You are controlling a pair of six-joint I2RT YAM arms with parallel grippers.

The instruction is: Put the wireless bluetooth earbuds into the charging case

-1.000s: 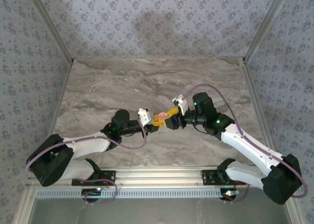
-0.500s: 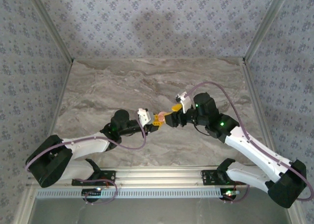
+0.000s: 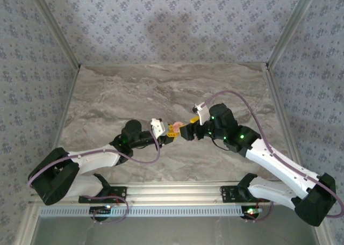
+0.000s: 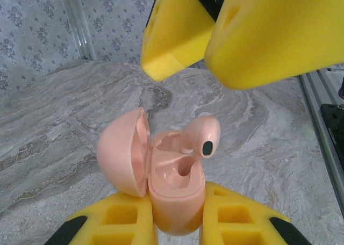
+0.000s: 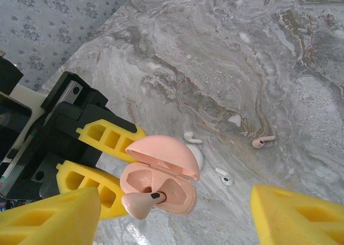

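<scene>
The pink charging case [image 4: 177, 186] is held off the table with its lid [image 4: 121, 153] swung open, and my left gripper [image 4: 177, 223] is shut on its base. One pink earbud [image 4: 204, 135] sits stem-down in a socket, its head sticking out; the other socket is empty. My right gripper [image 5: 174, 226] hovers just over the case [image 5: 161, 183], open, its yellow fingers [image 4: 269, 35] apart and touching nothing. A second pink earbud [image 5: 262, 143] lies on the marble. In the top view the left gripper [image 3: 172, 131] and right gripper [image 3: 186, 130] meet at the table's middle.
On the marble table [image 5: 242, 51] below the case lie two white earbuds [image 5: 192, 138] [image 5: 224, 177], a small white bit [image 5: 235, 120] and a white rounded case [image 5: 197, 158] partly hidden by the pink lid. Patterned walls close in the table's sides and back.
My right gripper has opened wider and let go of the pink earbud, which now stands in the case. The left gripper has kept still with the case.
</scene>
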